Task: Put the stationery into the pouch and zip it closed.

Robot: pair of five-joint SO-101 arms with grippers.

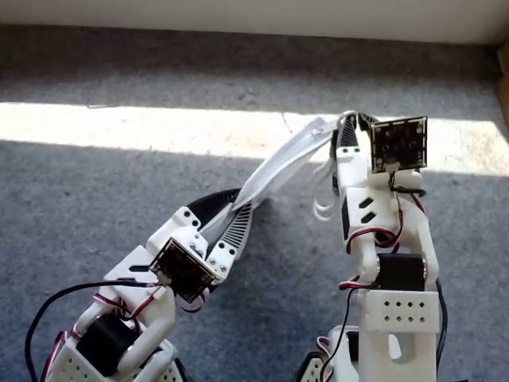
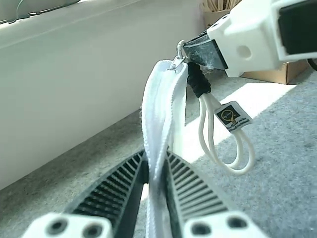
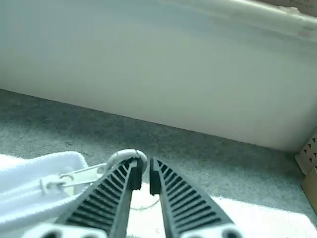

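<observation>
A white pouch point(image 1: 278, 167) hangs stretched in the air between the two arms, above the grey carpet. My left gripper point(image 1: 232, 216) is shut on its lower end; in the left wrist view the pouch point(image 2: 161, 119) rises from between that gripper's point(image 2: 156, 163) black ribbed fingers. At the pouch's upper end my right gripper point(image 1: 340, 131) is shut on the zipper pull point(image 2: 179, 53). The right wrist view has that gripper point(image 3: 141, 168) pinching a white ring point(image 3: 127, 154) beside the pouch's end point(image 3: 34, 183). A white cord loop with a small tag point(image 2: 229, 116) dangles below the pull. No stationery is visible.
Grey carpet point(image 1: 103, 215) covers the floor, crossed by a bright sunlit strip point(image 1: 143, 127). A white wall point(image 3: 158, 64) runs along the far side. A cardboard box point(image 2: 280, 72) stands near the wall on the right.
</observation>
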